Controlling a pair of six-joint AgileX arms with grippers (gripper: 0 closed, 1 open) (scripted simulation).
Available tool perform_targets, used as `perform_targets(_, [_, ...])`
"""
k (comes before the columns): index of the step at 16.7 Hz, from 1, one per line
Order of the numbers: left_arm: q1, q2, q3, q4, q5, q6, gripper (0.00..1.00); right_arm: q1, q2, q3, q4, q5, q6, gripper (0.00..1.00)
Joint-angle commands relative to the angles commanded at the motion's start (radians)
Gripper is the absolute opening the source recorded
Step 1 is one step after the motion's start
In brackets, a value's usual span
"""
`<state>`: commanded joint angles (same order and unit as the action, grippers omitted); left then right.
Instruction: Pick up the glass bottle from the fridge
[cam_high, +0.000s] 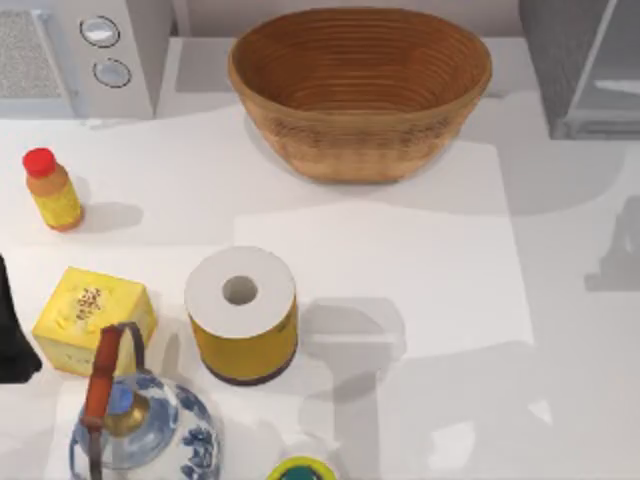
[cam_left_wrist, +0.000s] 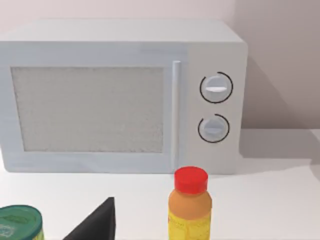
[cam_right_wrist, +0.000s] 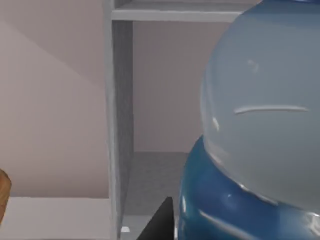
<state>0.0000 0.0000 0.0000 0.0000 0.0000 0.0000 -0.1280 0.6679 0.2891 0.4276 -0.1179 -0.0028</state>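
The glass bottle (cam_right_wrist: 260, 125) looms very close in the right wrist view, with a pale blue-tinted body and a deeper blue band lower down. It is in front of the fridge (cam_right_wrist: 120, 100), whose grey wall and shelf show beside it. A dark edge of my right gripper (cam_right_wrist: 160, 222) lies right against the bottle's side. In the top view the fridge (cam_high: 585, 70) stands at the table's far right corner. My left arm (cam_high: 12, 330) is parked at the table's left edge.
A woven basket (cam_high: 360, 90) sits at the back centre and a white microwave (cam_high: 70, 55) at the back left. On the left stand a red-capped yellow bottle (cam_high: 52, 190), a yellow box (cam_high: 95, 315), a yellow roll (cam_high: 242, 315), a blue-white teapot (cam_high: 145, 430) and a green-lidded can (cam_high: 300, 470).
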Motion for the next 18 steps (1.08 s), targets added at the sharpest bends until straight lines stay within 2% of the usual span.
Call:
perform_targets(4, [0.0,0.0,0.0,0.0,0.0,0.0,1.0,0.066,-0.386,-0.158,-0.23,0.061,0.002,0.0])
perform_targets(8, [0.0,0.0,0.0,0.0,0.0,0.0,1.0,0.114,-0.611,-0.261,-0.385,0.105,0.003,0.0])
perform_targets(11, [0.0,0.0,0.0,0.0,0.0,0.0,1.0,0.128,-0.668,-0.289,-0.428,0.118,0.003,0.0])
perform_targets(18, [0.0,0.0,0.0,0.0,0.0,0.0,1.0,0.148,-0.633,-0.278,-0.395,0.138,0.005,0.0])
